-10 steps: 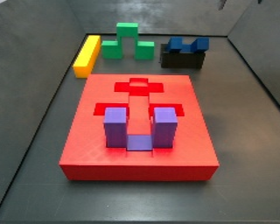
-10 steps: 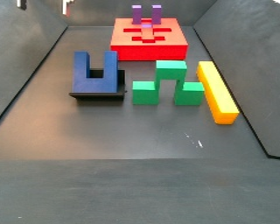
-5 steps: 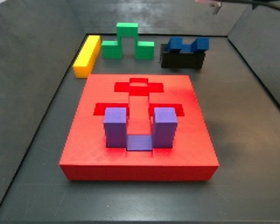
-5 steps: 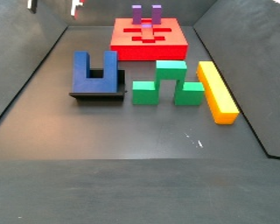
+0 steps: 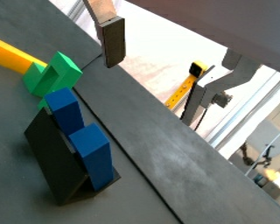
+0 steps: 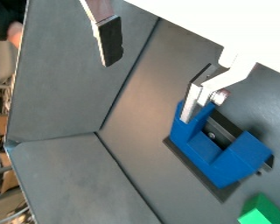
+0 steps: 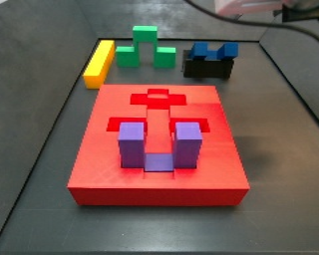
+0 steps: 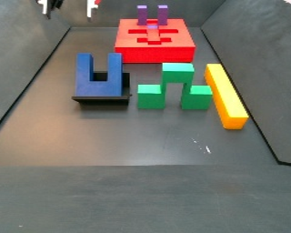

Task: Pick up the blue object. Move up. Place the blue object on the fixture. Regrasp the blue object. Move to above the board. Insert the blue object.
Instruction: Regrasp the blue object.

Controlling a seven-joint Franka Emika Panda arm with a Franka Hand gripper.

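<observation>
The board (image 7: 159, 139) sits mid-tabletop, purple block (image 7: 159, 145) already slotted in. The blue object (image 8: 99, 75) leans on the fixture (image 8: 99, 96), propped for regrasping. The gripper (image 6: 166, 61) hovers above, fingers (image 6: 108, 40) spread apart, empty.

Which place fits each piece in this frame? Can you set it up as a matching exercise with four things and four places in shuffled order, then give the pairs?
Things:
1. blue object
2. purple block
3. yellow bar
4. gripper

Places:
A. standing in the red board
B. lying on the floor beside the green block
C. resting on the fixture
D. up in the air, holding nothing

Pairs: 1-C, 2-A, 3-B, 4-D
</observation>
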